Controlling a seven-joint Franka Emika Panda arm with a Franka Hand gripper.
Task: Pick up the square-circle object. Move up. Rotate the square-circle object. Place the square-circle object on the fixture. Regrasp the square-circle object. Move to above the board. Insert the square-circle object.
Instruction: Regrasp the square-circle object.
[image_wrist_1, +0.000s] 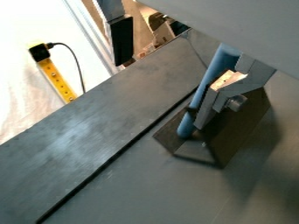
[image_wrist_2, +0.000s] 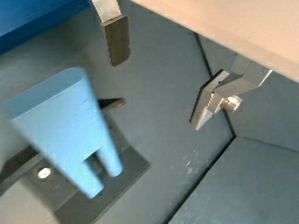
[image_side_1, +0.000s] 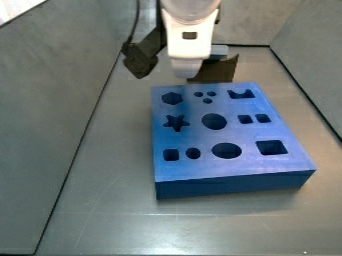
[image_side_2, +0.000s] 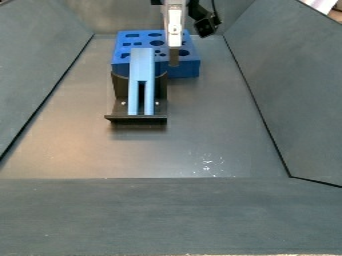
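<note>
Tabletop (image_side_2: 147, 200): dark grey, walled; carries all the items below.

Board (image_side_1: 234, 183): thick bright-blue slab with dark cut-outs (star, hexagon, circles, squares). No cut-out is filled. It lies behind the fixture in a side view.

Fixture (image_side_2: 134, 117): dark bracket on a base plate, just in front of the board.

Hand (image_wrist_2: 158, 94): hangs above the back of the fixture, near the board's edge. Its fingers (image_wrist_2: 114, 39) stand wide apart with nothing between them, and it is clear of the peg.

Square-circle object (image_side_2: 143, 85): slim light blue-grey peg, propped steeply against the fixture's upright. Its forked lower end sits on the base plate in a wrist view (image_wrist_2: 70, 118). Nothing grips it.

Step in hand, as judged: regrasp. Suggested handling:
- Centre the open fingers over the peg's upper end.
- Line the pads up with its flat sides.
- Descend without nudging it off the bracket.
- Close squarely, so the peg hangs true for insertion.
</note>
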